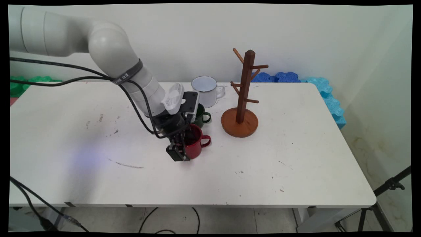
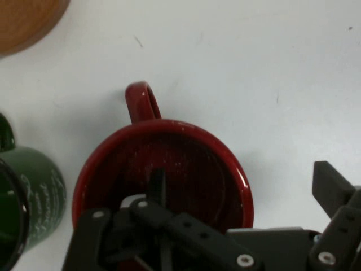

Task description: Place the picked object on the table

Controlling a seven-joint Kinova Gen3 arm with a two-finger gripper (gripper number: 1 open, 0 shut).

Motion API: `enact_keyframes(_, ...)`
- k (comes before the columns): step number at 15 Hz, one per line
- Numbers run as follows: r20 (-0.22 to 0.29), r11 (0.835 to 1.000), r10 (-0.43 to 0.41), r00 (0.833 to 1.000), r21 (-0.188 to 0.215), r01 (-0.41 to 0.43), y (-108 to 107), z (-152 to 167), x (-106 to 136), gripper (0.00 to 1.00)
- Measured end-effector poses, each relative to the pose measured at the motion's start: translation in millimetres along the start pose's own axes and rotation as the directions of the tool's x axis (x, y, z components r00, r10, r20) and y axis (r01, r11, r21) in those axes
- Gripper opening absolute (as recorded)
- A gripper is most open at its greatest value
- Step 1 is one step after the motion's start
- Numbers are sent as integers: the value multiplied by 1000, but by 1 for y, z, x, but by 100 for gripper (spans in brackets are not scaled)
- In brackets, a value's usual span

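Observation:
My gripper (image 1: 182, 148) is down at a red mug (image 1: 196, 143) that stands upright on the white table (image 1: 296, 158), its handle pointing right in the main view. In the hand view the gripper (image 2: 242, 185) is open and straddles the red mug's (image 2: 186, 169) wall: one finger (image 2: 156, 185) reaches inside the cup, the other finger (image 2: 331, 186) is outside it, well clear of the rim. A green mug (image 1: 203, 116) stands just behind the red one, its side showing as the green mug (image 2: 34, 197) at the hand view's left edge.
A white enamel mug (image 1: 206, 89) stands behind the green one near the table's back edge. To the right stands a brown wooden mug tree (image 1: 244, 95) with bare pegs on a round base (image 2: 25, 20). Blue foam blocks (image 1: 329, 95) lie beyond the table's far right corner.

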Motion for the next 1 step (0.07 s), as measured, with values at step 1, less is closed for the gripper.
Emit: enact_keyframes(1, -11, 1000, -2, 1000, 2, 2, 0, -3, 1, 100)
